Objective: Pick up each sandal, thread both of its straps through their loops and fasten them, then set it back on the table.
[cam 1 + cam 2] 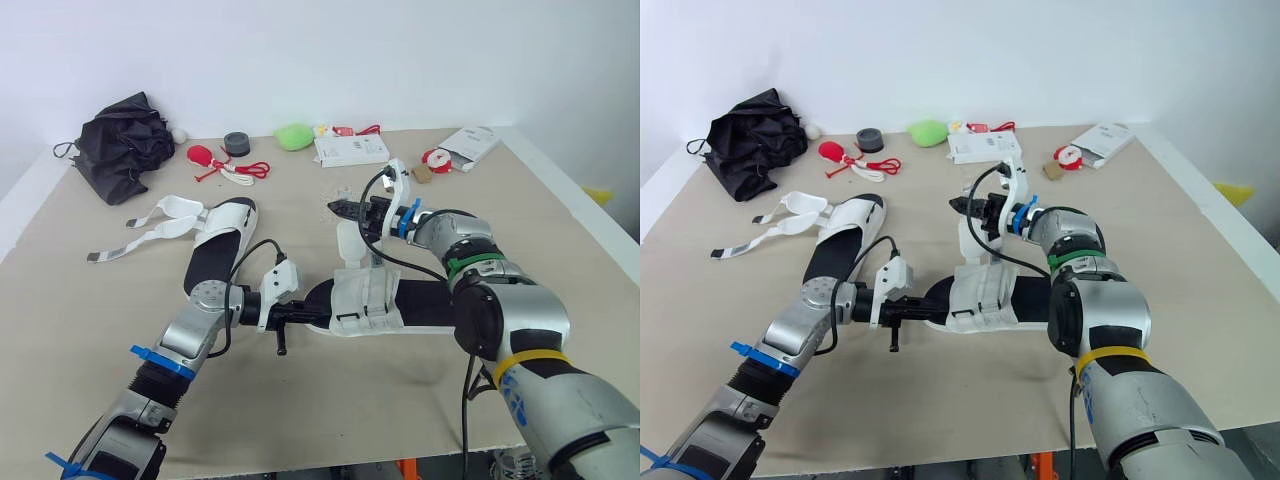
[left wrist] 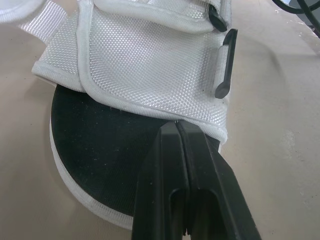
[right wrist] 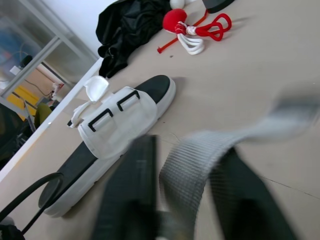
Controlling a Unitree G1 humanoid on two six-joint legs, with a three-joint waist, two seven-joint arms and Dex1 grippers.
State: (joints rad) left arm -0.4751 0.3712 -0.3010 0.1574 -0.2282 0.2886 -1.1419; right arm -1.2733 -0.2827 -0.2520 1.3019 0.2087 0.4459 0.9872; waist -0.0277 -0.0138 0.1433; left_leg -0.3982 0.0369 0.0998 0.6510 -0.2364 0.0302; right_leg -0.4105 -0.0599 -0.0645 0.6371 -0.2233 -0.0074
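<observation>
Two sandals lay on the surface (image 1: 330,400). Nearest, the left tool (image 1: 312,316), fingers pressed together, touched one end of the near sandal (image 1: 365,300) at the edge of its white upper. Just behind, the right tool (image 1: 340,208) was closing on that sandal's strap (image 1: 349,240), raised. Farther left lay the second sandal (image 1: 215,250), straps loose; beyond, a black bag (image 1: 120,145) and white box (image 1: 350,150).
</observation>
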